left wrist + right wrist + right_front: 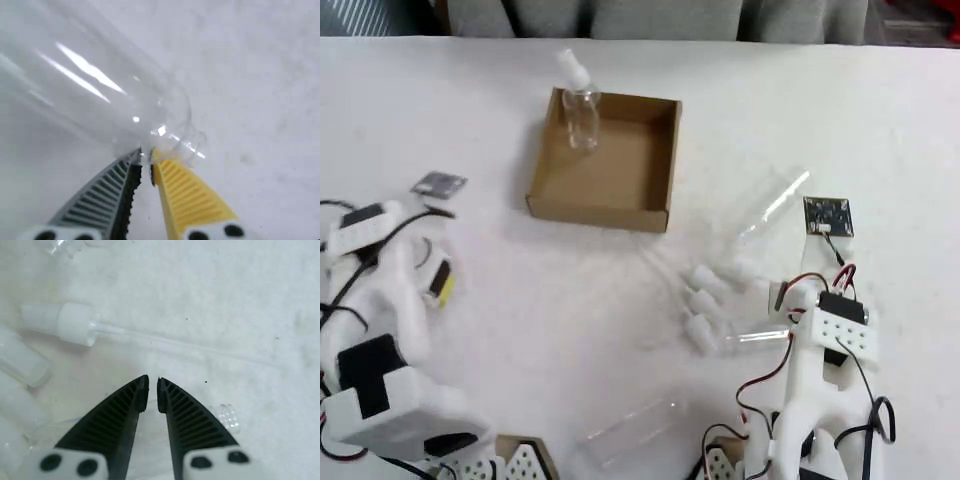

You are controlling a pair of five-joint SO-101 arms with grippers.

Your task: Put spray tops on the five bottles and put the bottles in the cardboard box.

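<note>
A brown cardboard box (650, 215) stands at the back centre of the white table. One capped clear bottle (580, 110) leans in its back left corner. Three white spray tops (700, 303) lie right of centre, with clear bottles beside them (770, 205), (755, 337) and near the front (630, 430). My left gripper (146, 161) is shut, its grey and yellow fingertips touching the shoulder of a clear bottle (100, 95) beside its neck. My right gripper (152, 390) is shut on nothing, hovering just short of a spray top (75, 322) with a long tube. An open bottle neck (227, 415) pokes out beside one finger.
A small circuit board (828, 215) lies right of the bottles and another (440, 183) lies at the left. The left arm (380, 300) occupies the left side and the right arm (825, 335) the front right. Cables trail near both bases.
</note>
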